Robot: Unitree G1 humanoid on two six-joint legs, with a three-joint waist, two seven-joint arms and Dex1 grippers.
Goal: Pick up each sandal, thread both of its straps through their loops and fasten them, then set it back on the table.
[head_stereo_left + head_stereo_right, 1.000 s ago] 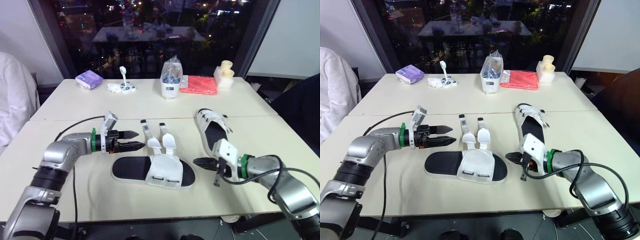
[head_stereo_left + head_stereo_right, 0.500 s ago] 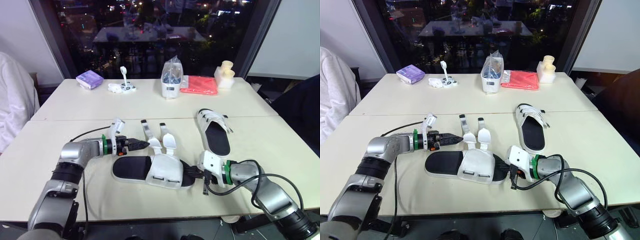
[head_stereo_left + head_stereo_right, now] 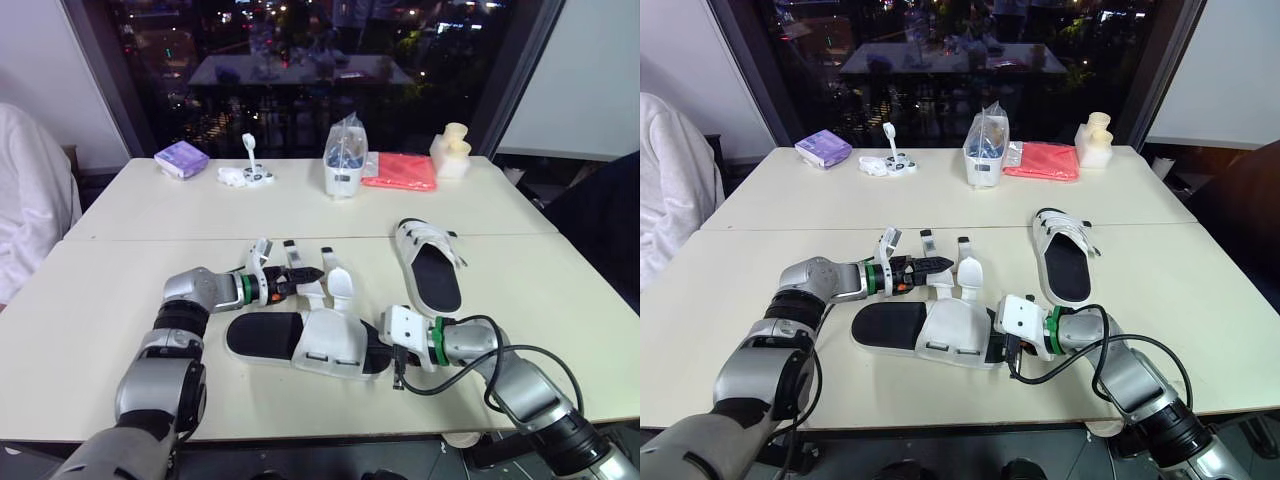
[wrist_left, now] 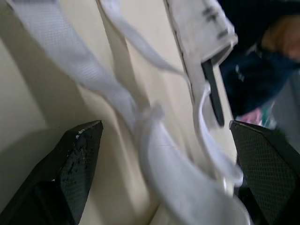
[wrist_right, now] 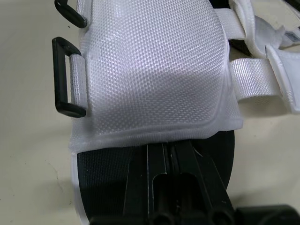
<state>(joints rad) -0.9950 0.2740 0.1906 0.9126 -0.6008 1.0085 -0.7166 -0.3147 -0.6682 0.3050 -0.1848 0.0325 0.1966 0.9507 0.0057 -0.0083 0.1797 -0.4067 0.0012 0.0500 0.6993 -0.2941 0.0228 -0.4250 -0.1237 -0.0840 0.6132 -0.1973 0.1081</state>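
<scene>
The near sandal (image 3: 300, 340) lies flat on the table, with a black sole and a white upper. Its two loose white straps (image 3: 333, 281) reach away from me, and two black loops (image 5: 64, 77) sit on the upper's near side. My left gripper (image 3: 290, 282) is open at the straps, and one strap (image 4: 117, 101) runs between its fingers (image 4: 75, 159). My right gripper (image 5: 171, 147) is shut and lies flat on the black insole at the sandal's right end, tucked under the upper's edge. The second sandal (image 3: 430, 265) lies to the right with its straps across it.
Along the far table stand a clear bag of items (image 3: 341, 158), a red cloth (image 3: 400, 171), a cream object (image 3: 450, 149), a purple packet (image 3: 181, 158) and small white parts (image 3: 246, 175). A person's white sleeve (image 3: 30, 210) shows at the left edge.
My left gripper has moved right until it reached the loose straps. My right gripper has slid left from open table onto the sandal's insole, under the upper.
</scene>
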